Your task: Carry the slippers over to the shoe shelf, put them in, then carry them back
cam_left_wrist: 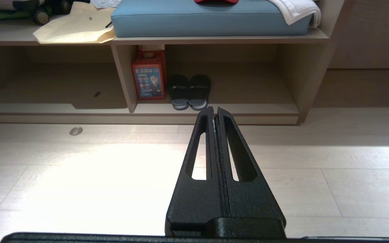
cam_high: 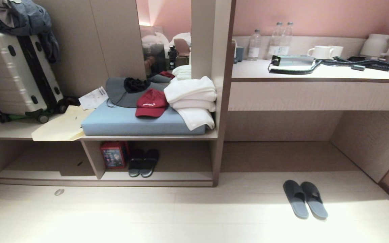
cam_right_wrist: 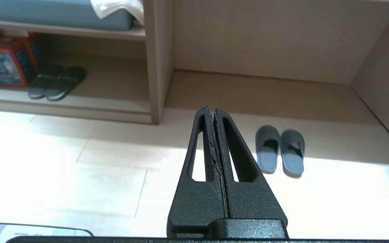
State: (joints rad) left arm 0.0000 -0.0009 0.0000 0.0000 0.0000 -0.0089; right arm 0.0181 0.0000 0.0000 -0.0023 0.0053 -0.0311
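Lying side by side on the floor, the slippers (cam_high: 305,198) sit in front of the desk recess, well apart from the shoe shelf (cam_high: 157,175). Your left gripper (cam_left_wrist: 214,111) and right gripper (cam_right_wrist: 211,110) are both pressed together, holding nothing. Approach squarely and spread the fingers before descending. A second dark pair (cam_high: 144,162) already occupies the shelf; its depth is shadowed.

The suitcase (cam_high: 19,74) is cut off at the left edge; print on the red box (cam_high: 113,155) is too small to read.
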